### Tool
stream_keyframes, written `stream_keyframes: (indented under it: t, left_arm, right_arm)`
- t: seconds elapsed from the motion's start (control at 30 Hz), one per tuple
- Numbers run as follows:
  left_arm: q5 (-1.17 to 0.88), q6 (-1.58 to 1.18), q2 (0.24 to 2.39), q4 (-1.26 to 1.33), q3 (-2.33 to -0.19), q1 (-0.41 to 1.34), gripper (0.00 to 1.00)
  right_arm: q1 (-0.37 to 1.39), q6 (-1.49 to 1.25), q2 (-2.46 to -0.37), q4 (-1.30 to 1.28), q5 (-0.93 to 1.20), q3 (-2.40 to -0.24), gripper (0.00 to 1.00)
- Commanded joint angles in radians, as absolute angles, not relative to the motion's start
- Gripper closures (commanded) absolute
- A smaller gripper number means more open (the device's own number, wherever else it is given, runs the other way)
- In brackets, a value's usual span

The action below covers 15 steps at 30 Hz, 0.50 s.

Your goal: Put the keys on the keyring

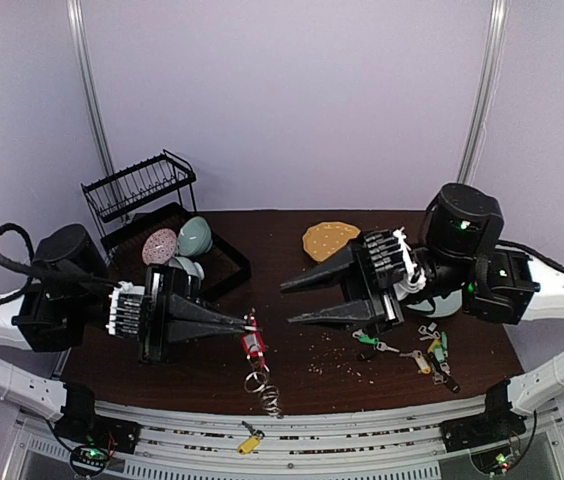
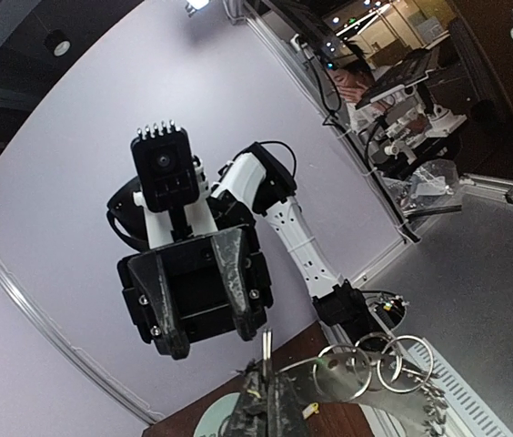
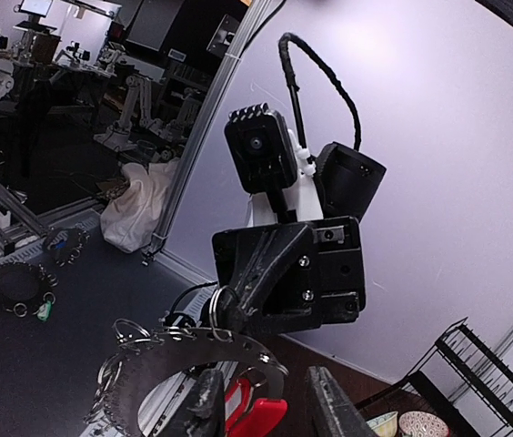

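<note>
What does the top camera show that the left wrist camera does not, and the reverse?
Only the top camera: most of the loose keys on the table, the yellow plate and the dish rack. Only the left wrist camera: the right arm's own camera seen face-on, and the room beyond the table. Both: the keyring clamped in the left pincer, with the open right pincer facing it.

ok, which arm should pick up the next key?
Right. The right gripper is open and free, and the keys lie on its side. The left gripper is shut on the keyring.
</note>
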State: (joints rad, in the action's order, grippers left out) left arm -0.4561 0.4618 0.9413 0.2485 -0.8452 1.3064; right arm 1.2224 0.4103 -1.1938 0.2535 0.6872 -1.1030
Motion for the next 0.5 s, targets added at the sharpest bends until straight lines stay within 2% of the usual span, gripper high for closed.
stream_keyframes:
  t: [0.0, 0.17, 0.33, 0.47]
  left_arm:
    - [-0.555, 0.524, 0.922, 0.205, -0.876, 1.311, 1.00]
    - [-0.608, 0.510, 0.912, 0.161, -0.918, 1.312, 1.00]
    - [-0.455, 0.422, 0.883, 0.146, -0.905, 1.312, 1.00]
    - [-0.274, 0.271, 0.744, 0.219, -0.752, 1.312, 1.00]
  right_arm:
    - [1.229, 0.505, -1.139, 0.139, 0.656, -1.056, 0.66]
    - [1.230, 0.485, -1.124, 0.156, 0.574, -1.024, 0.65]
    - [1.218, 0.292, -1.181, 0.153, 0.328, -0.989, 0.65]
    - [1.177, 0.041, -1.226, 0.219, 0.202, -0.890, 0.65]
